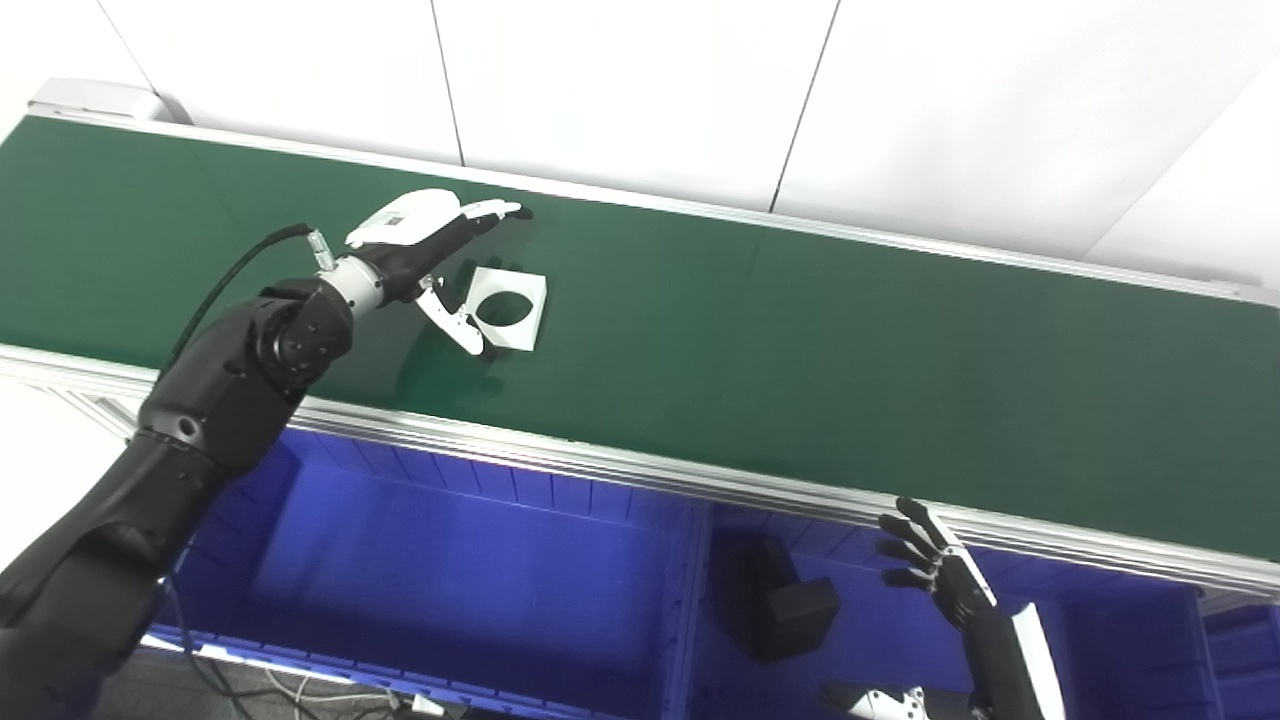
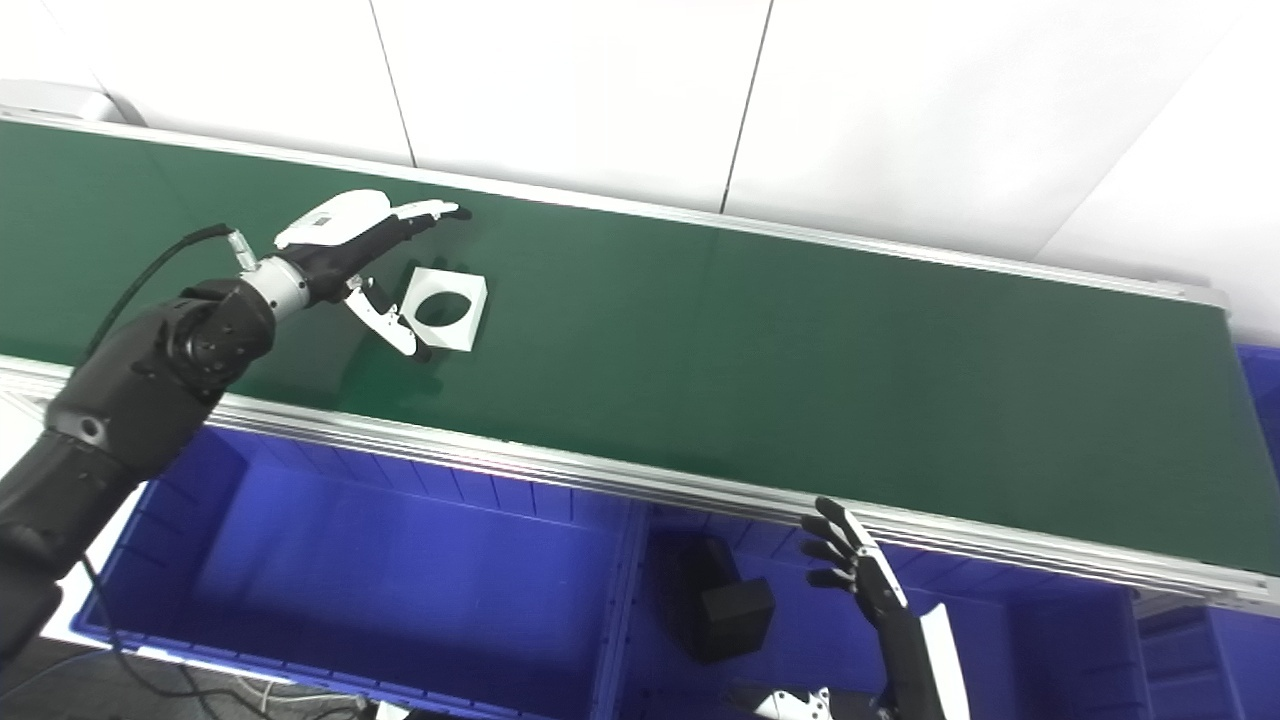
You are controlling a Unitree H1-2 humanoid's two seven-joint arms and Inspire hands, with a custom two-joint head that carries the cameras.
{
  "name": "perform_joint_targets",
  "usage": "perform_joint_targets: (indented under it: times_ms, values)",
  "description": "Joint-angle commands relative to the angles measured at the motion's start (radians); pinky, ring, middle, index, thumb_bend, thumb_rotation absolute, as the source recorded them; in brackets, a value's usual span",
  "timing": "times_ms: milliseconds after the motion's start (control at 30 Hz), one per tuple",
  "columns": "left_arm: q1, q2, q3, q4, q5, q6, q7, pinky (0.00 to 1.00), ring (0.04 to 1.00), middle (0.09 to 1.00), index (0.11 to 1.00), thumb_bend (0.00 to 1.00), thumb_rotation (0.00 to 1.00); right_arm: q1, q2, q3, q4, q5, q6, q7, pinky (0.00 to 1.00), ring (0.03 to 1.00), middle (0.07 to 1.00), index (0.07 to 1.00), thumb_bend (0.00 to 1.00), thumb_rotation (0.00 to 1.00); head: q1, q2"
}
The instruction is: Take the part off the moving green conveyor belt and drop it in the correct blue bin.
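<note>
A white square part with a round hole (image 1: 510, 308) lies flat on the green conveyor belt (image 1: 800, 340), toward its left half. My left hand (image 1: 430, 245) reaches over the belt just left of the part, open, with fingers stretched above the part's far side and the thumb down beside its near left edge; it holds nothing. My right hand (image 1: 935, 565) hangs low at the bottom right, in front of the belt's near rail and over a blue bin, fingers spread and empty.
Two blue bins sit below the belt's near rail: a large one at left (image 1: 450, 560) and one at right (image 1: 860, 640) with a black block (image 1: 790, 610) inside. An aluminium rail (image 1: 640, 470) borders the belt's front. A white wall stands behind.
</note>
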Motion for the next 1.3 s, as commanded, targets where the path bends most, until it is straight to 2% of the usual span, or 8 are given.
perform_joint_targets:
  times_ms: [0, 367, 567, 800, 933, 967, 1033, 1267]
  values:
    - [-0.056, 0.0, 0.007, 0.005, 0.011, -0.014, 0.054, 0.82, 0.896, 0.938, 0.922, 0.88, 0.18, 0.008, 0.009, -0.006, -0.028, 0.008, -0.054, -0.017, 0.68, 0.783, 0.83, 0.897, 1.0, 0.26, 0.003, 0.0]
    - [-0.085, -0.06, -0.028, 0.064, 0.013, -0.023, 0.072, 0.79, 0.861, 0.881, 0.88, 0.85, 0.25, 0.025, 0.031, -0.012, -0.051, 0.004, -0.053, -0.02, 0.68, 0.779, 0.826, 0.897, 1.0, 0.26, -0.001, 0.02]
    - [-0.094, -0.082, -0.049, 0.093, 0.019, -0.029, 0.079, 0.74, 0.799, 0.813, 0.797, 0.82, 0.14, 0.033, 0.035, -0.012, -0.069, 0.001, -0.051, -0.019, 0.68, 0.782, 0.83, 0.905, 1.0, 0.28, 0.002, 0.036]
    - [-0.09, -0.065, -0.094, 0.041, 0.008, 0.021, -0.044, 0.76, 0.814, 0.826, 0.784, 0.89, 0.13, 0.034, 0.039, -0.012, -0.077, 0.006, -0.049, -0.018, 0.68, 0.779, 0.829, 0.907, 0.99, 0.27, 0.007, 0.043]
    - [-0.077, -0.07, -0.092, 0.028, 0.007, 0.055, -0.059, 0.64, 0.707, 0.735, 0.685, 0.75, 0.01, 0.033, 0.041, -0.014, -0.076, -0.002, -0.052, -0.021, 0.67, 0.776, 0.827, 0.906, 0.98, 0.28, 0.003, 0.044]
    - [-0.075, -0.071, -0.091, 0.027, 0.009, 0.065, -0.06, 0.53, 0.597, 0.592, 0.573, 0.62, 0.0, 0.033, 0.041, -0.014, -0.074, 0.001, -0.054, -0.021, 0.67, 0.776, 0.827, 0.906, 0.98, 0.28, 0.003, 0.044]
    - [-0.076, -0.071, -0.093, 0.027, 0.013, 0.076, -0.058, 0.45, 0.513, 0.501, 0.511, 0.53, 0.0, 0.031, 0.042, -0.015, -0.07, 0.001, -0.056, -0.022, 0.67, 0.773, 0.823, 0.905, 0.97, 0.29, 0.002, 0.045]
    - [-0.079, -0.058, -0.097, 0.013, 0.002, 0.096, -0.08, 0.43, 0.485, 0.465, 0.514, 0.52, 0.0, 0.026, 0.042, -0.017, -0.062, 0.001, -0.061, -0.024, 0.67, 0.773, 0.825, 0.914, 0.95, 0.31, 0.0, 0.046]
